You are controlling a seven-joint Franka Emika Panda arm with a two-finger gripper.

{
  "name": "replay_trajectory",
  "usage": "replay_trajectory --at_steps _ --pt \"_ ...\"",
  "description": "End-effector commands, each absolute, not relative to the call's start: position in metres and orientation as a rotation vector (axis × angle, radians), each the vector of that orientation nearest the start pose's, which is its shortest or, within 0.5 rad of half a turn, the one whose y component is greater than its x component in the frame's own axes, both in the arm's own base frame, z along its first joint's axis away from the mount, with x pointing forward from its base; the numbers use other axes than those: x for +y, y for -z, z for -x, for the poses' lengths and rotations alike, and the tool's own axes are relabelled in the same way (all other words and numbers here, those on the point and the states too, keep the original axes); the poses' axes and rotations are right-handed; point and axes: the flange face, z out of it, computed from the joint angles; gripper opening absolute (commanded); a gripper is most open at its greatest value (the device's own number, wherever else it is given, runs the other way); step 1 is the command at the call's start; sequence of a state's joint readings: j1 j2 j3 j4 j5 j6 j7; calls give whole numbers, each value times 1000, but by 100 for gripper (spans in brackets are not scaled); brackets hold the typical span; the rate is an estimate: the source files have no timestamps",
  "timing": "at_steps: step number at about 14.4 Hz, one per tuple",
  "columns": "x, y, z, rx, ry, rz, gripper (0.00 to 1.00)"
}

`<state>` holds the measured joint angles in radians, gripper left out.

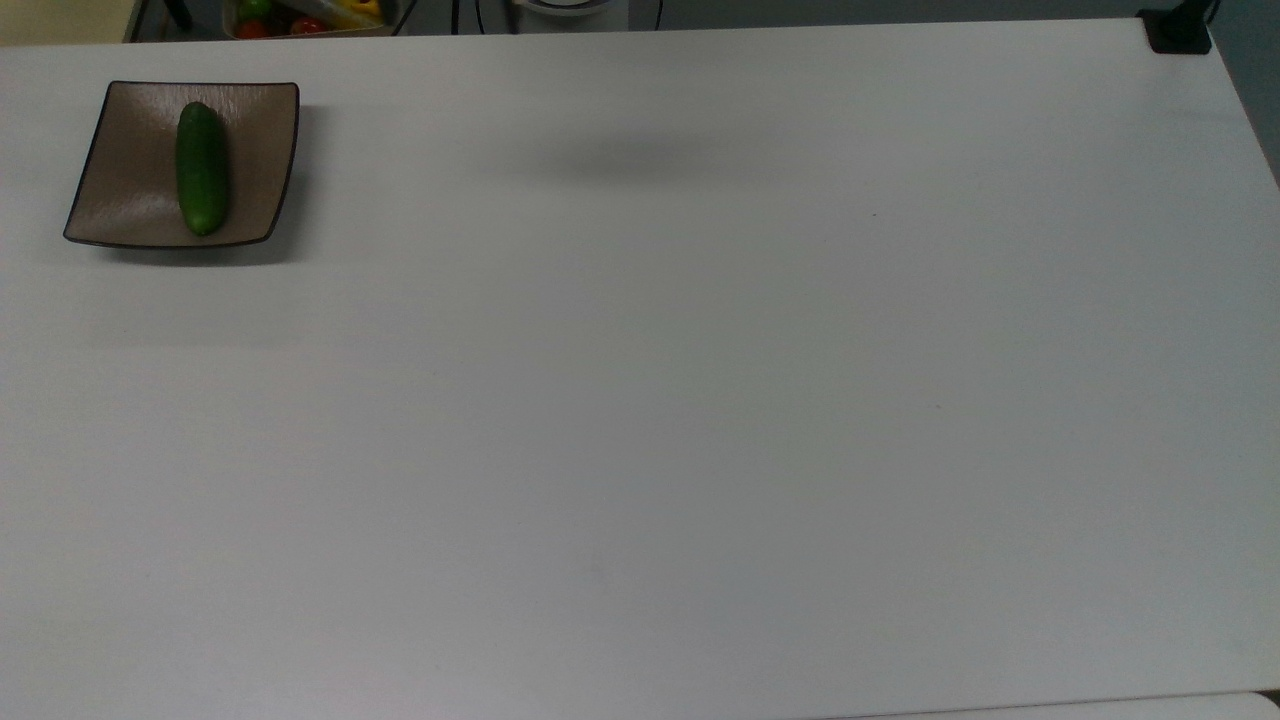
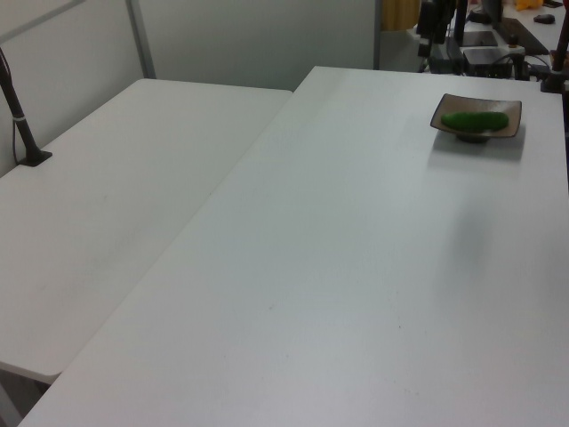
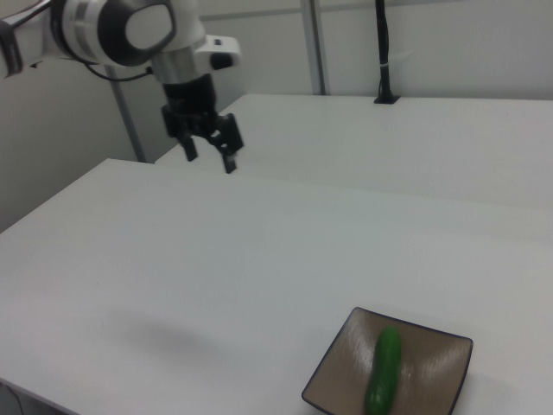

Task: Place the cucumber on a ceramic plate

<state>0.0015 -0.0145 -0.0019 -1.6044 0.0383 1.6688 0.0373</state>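
1. Plainly, your cucumber (image 1: 202, 168) lies flat inside the plate (image 1: 130, 200), lengthwise across the middle, so the upturned edges can keep it from rolling out. In my judgement the task is done as things lie.
2. You have the plate near a corner of the white table (image 1: 700, 400), at the top view's upper left and the right view's lower right, well apart from everything else.
3. Your gripper (image 3: 208, 150) hangs high above the table in the right view, well away from the plate, fingers spread apart and holding nothing. That suits a release already made; I judge nothing needs gripping now.
4. Note the cucumber's look: dark green, smooth, slightly curved, with rounded ends, nearly as long as the plate is wide.
5. Note the plate: square, glossy brown-taupe, thin dark rim, faint brushed streaks across its face. It looks hard and slick, so a nudge could slide the cucumber.
6. Your table is matte and featureless.
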Motion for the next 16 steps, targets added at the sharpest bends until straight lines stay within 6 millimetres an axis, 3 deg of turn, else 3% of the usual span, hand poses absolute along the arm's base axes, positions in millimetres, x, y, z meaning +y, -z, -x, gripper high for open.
replay_trajectory --at_steps 1,4,9,16 --pt "44 -622 -550 19 69 3082 100" --pt "69 -612 -546 -76 66 3099 100" --pt "62 -601 -556 -361 160 3079 100" --pt "54 -602 -557 -359 154 3079 100"
